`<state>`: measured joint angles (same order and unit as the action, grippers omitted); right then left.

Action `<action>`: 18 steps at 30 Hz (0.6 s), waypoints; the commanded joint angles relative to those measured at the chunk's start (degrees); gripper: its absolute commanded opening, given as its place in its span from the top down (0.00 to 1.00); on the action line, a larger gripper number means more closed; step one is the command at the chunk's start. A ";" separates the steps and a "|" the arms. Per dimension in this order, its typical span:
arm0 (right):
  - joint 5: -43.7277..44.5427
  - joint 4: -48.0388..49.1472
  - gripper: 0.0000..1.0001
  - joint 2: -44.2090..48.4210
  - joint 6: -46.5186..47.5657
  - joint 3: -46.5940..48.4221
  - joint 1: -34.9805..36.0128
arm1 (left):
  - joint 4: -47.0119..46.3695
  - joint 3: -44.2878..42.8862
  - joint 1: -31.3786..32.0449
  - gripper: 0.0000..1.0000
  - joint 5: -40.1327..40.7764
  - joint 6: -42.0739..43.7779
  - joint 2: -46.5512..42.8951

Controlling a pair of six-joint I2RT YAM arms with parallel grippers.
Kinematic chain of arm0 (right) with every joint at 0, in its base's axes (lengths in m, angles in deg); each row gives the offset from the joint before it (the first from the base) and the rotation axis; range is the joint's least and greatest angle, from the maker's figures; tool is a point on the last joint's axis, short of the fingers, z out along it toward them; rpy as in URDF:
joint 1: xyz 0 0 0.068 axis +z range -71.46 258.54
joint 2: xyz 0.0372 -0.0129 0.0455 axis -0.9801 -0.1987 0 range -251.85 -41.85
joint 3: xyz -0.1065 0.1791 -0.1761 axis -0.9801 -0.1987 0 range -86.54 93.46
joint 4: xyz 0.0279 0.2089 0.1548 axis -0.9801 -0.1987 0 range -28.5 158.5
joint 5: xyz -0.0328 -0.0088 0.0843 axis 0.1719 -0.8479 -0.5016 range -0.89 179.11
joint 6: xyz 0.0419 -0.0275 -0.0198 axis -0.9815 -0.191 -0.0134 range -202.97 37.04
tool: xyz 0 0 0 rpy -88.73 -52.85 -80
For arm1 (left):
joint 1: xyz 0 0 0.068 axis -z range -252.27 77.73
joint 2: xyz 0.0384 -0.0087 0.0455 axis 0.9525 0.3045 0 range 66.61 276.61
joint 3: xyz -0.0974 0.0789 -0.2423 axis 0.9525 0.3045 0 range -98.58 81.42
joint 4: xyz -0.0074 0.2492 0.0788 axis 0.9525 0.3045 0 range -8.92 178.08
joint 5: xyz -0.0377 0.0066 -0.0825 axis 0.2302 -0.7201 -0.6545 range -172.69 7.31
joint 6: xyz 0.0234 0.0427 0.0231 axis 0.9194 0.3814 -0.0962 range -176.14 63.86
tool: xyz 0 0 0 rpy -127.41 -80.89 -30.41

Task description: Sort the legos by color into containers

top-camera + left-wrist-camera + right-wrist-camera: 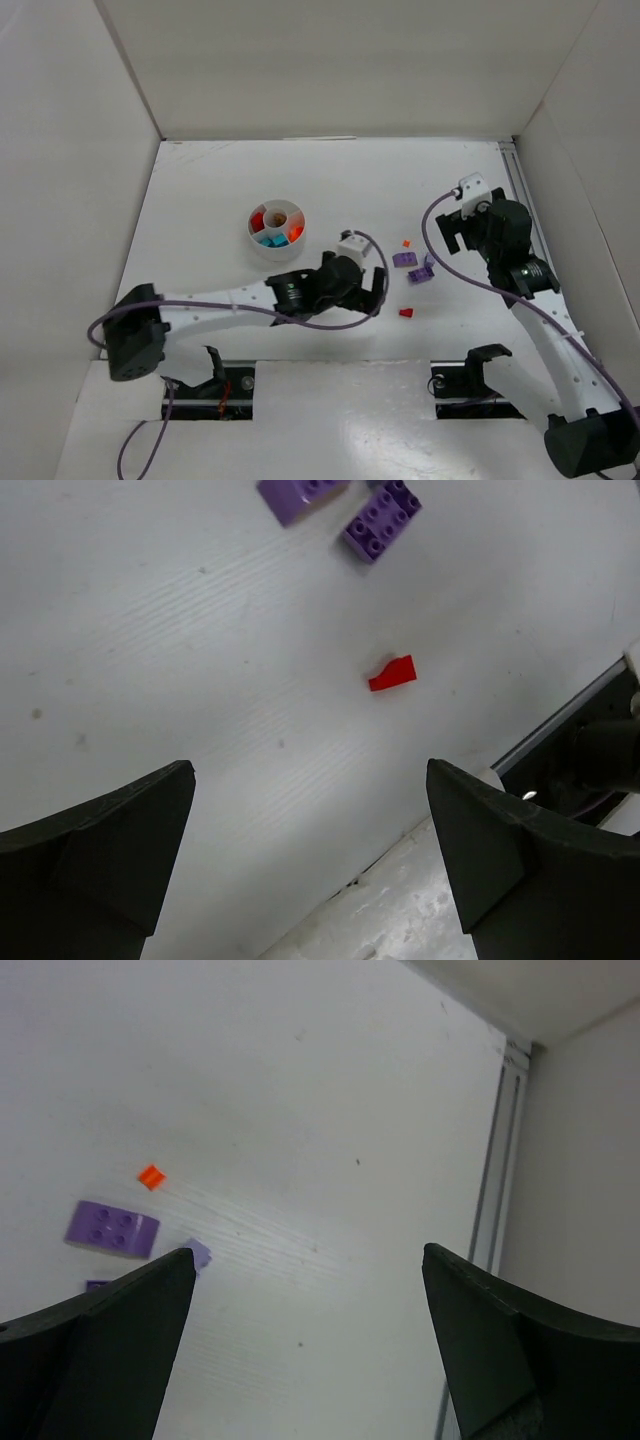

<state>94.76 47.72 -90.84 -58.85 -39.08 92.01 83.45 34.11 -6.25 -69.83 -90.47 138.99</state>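
Observation:
The white divided dish [252, 236] stands left of centre and holds red, orange and teal bricks. Loose on the table are a tiny orange brick [406, 243], three purple bricks [404, 259] [421, 272] and a red brick [406, 313]. My left gripper [375, 286] is open and empty, just left of these bricks. In the left wrist view the gripper [308, 770] is short of the red brick [391, 674] and the purple bricks [382, 518]. My right gripper [455, 226] is open and empty, right of them. The right wrist view [305, 1252] shows the orange brick [151, 1176] and a purple brick [112, 1229] at its left.
White walls enclose the table on the left, back and right. A metal rail [520, 180] runs along the right wall. The near table edge with the arm mounts [470, 380] lies close in front of the red brick.

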 commanded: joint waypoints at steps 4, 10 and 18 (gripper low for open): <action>3.85 -7.53 0.00 2.93 -2.94 -2.28 -9.68 | 1.85 -13.50 7.19 0.00 -0.72 5.58 16.20; 5.07 -8.76 0.00 6.97 -2.15 -4.22 -11.63 | -1.93 -18.25 7.19 0.07 -8.91 8.49 25.52; 5.25 -8.23 0.00 11.98 -2.15 -6.24 -11.63 | 0.97 -27.66 7.72 0.27 -8.20 12.25 38.09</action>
<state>99.22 38.39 -80.42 -60.62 -45.18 80.69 83.80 10.03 1.22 -77.52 -82.05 175.56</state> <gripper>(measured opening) 0.994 0.741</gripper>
